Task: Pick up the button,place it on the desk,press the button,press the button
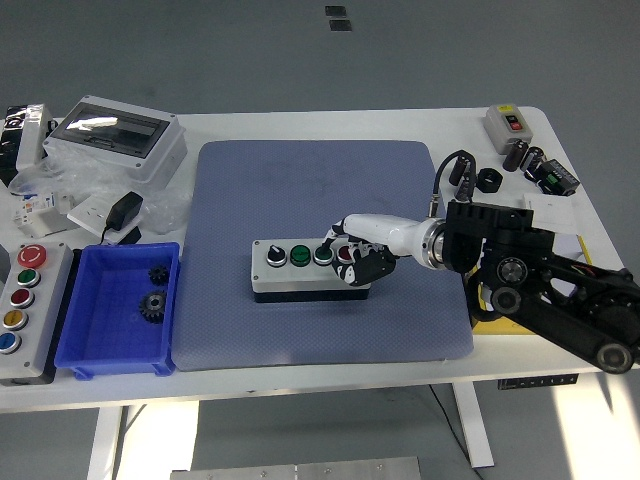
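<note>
Hand [352, 260], the right white-and-black one, sits at centre frame with fingers curled on nothing, over the right end of the grey four-button control box [311, 269] on the blue mat [320, 190]. We see the box's long axis run left-right; its red button [346, 254] lies directly beneath the curled fingers. Left arm is absent.

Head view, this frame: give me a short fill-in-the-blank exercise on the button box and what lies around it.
1. The grey four-button control box sits on a blue-grey ____.
2. The robot's right hand rests over the box's ____ button.
3. The blue plastic bin holds two small dark ____.
4. The button right of the black selector knob is ____.

Missing words: mat; red; gears; green
</note>
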{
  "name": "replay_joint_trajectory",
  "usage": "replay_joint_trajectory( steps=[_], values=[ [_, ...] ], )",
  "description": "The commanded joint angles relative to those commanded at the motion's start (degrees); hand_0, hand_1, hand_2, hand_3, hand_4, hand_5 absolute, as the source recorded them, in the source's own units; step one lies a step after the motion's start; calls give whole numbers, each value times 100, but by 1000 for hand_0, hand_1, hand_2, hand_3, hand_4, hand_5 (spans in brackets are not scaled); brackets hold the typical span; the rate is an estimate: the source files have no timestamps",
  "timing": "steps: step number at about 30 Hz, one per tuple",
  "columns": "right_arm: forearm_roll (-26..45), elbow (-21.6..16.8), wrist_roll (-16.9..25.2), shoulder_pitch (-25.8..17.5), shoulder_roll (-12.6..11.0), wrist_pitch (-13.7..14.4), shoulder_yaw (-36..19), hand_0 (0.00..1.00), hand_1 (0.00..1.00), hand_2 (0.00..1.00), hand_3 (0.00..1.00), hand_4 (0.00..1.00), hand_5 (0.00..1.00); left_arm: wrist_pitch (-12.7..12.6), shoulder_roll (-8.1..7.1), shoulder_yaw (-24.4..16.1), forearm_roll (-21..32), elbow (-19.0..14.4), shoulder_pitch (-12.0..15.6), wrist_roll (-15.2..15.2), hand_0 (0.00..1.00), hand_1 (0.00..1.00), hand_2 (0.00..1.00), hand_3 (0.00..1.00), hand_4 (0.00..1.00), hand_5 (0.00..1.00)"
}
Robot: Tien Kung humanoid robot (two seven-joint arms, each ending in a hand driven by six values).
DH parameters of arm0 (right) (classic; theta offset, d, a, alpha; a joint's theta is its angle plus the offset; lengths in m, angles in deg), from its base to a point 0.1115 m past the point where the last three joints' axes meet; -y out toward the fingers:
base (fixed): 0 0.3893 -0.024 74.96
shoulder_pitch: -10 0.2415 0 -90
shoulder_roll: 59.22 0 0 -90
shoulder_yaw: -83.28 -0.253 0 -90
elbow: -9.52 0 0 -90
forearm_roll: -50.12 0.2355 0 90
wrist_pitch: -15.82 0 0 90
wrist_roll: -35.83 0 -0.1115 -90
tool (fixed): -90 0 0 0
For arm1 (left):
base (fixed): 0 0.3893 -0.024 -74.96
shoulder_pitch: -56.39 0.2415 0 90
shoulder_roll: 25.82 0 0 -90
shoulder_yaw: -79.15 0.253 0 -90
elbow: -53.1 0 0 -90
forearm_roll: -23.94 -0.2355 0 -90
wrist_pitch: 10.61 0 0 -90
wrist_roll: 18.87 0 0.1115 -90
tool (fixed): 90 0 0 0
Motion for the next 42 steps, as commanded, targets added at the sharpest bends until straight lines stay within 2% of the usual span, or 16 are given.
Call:
replay_joint_trajectory(
  steps=[11, 14, 19, 23, 25, 26, 27, 32, 33, 35, 38, 39, 42],
  values=[
    [-29, 267, 88, -69, 61, 131, 87, 2, 83, 235, 740, 422, 231, 17, 8, 6, 7, 0, -7, 27, 629, 576, 513, 589, 633, 231],
    [55, 105, 233, -104, 12, 193, -58, 2, 83, 235, 740, 422, 231, 19, 10, 22, 28, 0, -2, 34, 629, 576, 513, 589, 633, 231],
    [357, -445, 602, -238, -146, 322, -629, 2, 82, 234, 738, 420, 213, 20, 12, 27, 34, 0, 9, 38, 629, 578, 513, 590, 638, 235],
    [335, -628, 1022, -507, -167, 763, -1079, 2, 82, 233, 737, 418, 200, 17, 16, 28, 38, 0, 15, 42, 629, 577, 512, 590, 641, 238],
    [172, -589, 1317, -749, -85, 1124, -1292, 2, 82, 233, 737, 418, 200, 14, 24, 36, 51, 0, 19, 49, 629, 577, 512, 590, 641, 238],
    [117, -547, 1455, -865, -21, 1289, -1380, 2, 82, 233, 737, 418, 200, 12, 30, 38, 55, 0, 23, 51, 629, 577, 512, 590, 641, 238],
    [102, -512, 1619, -1002, 66, 1482, -1467, 2, 81, 233, 746, 426, 311, 11, 37, 37, 55, 0, 30, 51, 629, 576, 512, 591, 643, 239],
    [620, -540, 2664, -1806, 616, 2588, -2023, 2, 81, 233, 746, 426, 311, -12, 82, 22, 83, 0, 91, 91, 629, 576, 512, 591, 643, 239],
    [754, -527, 2870, -1971, 733, 2783, -2150, 2, 81, 196, 798, 908, 483, -20, 91, 13, 93, 0, 108, 106, 629, 576, 511, 592, 646, 241],
    [1029, -458, 3298, -2287, 877, 3148, -2377, 2, 81, 196, 798, 908, 483, -28, 104, -25, 80, 0, 132, 118, 629, 576, 511, 592, 646, 241],
    [1532, -280, 3945, -2705, 903, 3597, -2621, 2, 81, 196, 798, 908, 483, -39, 111, -76, 60, 0, 145, 139, 629, 576, 511, 592, 646, 241],
    [1676, -228, 4117, -2792, 888, 3698, -2652, 155, 284, 375, 809, 961, 586, -42, 111, -86, 52, 0, 141, 147, 629, 578, 511, 592, 647, 244],
    [2243, -33, 4607, -2915, 869, 3678, -2764, 155, 284, 375, 809, 961, 586, -59, 107, -86, 54, 0, 116, 203, 629, 578, 511, 592, 647, 244]
  ],
)
